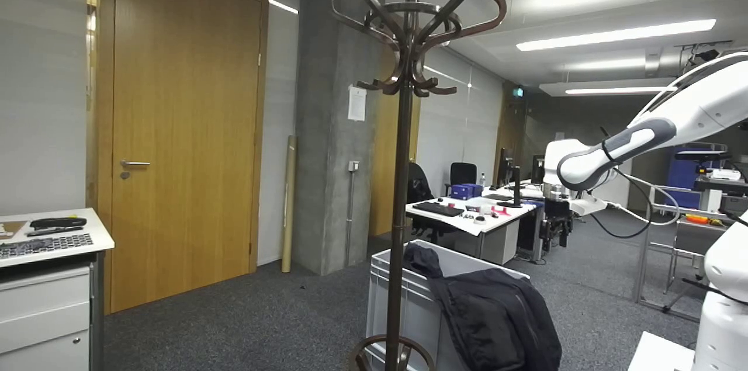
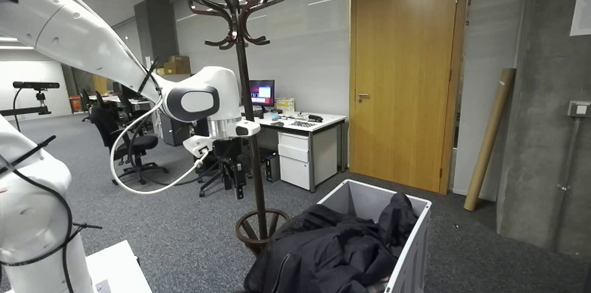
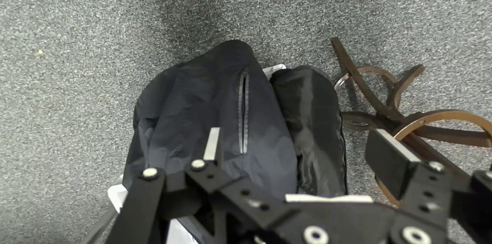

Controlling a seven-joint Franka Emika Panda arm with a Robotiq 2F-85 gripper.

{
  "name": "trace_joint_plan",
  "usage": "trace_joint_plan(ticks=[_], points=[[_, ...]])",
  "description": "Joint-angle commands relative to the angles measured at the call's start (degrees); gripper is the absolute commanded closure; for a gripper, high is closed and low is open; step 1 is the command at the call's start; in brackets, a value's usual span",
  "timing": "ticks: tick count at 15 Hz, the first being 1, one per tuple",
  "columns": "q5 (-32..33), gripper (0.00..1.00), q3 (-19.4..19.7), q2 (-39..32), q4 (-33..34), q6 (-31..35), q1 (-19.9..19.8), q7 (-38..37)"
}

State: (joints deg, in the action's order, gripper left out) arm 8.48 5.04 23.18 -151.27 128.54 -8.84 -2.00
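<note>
My gripper [image 3: 295,132] is open, its two black fingers [image 3: 390,161] spread wide with nothing between them. In both exterior views the gripper [image 2: 233,175] [image 1: 556,225] hangs downward in the air. Below it in the wrist view lies a dark jacket [image 3: 207,98] with a zipped slit. The jacket [image 2: 337,247] is draped over and into a grey plastic crate [image 2: 418,242], hanging over its side in an exterior view [image 1: 497,318]. A dark wooden coat stand [image 1: 401,172] rises beside the crate. Its foot and ring [image 3: 457,115] show right of the jacket in the wrist view.
The coat stand's curved hooks [image 2: 231,7] stand higher than the gripper. A wooden door [image 2: 401,71], a leaning cardboard tube [image 2: 489,140] and a concrete pillar [image 1: 333,125] are behind. Desks [image 1: 467,219], a drawer unit [image 2: 294,159] and an office chair [image 2: 120,140] stand farther off.
</note>
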Motion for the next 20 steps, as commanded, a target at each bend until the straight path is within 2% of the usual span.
trace_joint_plan(ticks=[1, 3, 5, 9, 14, 17, 20], points=[[0.08, 0.0, 0.2, 0.02, 0.07, -0.11, -0.24, -0.01], [0.08, 0.0, 0.23, 0.03, 0.07, -0.1, -0.21, 0.0], [1.05, 0.0, -0.52, 1.58, -1.82, 4.56, 0.14, -0.55], [3.28, 0.0, -0.45, -0.43, -3.36, 14.6, -0.76, 0.3], [5.04, 0.0, 0.78, -8.32, -5.08, 27.37, -2.23, 1.54], [4.53, 0.0, 1.68, -15.6, -3.63, 32.09, -2.64, 2.3], [4.48, 0.0, 2.28, -22.56, -1.09, 34.12, -2.18, 2.41]])
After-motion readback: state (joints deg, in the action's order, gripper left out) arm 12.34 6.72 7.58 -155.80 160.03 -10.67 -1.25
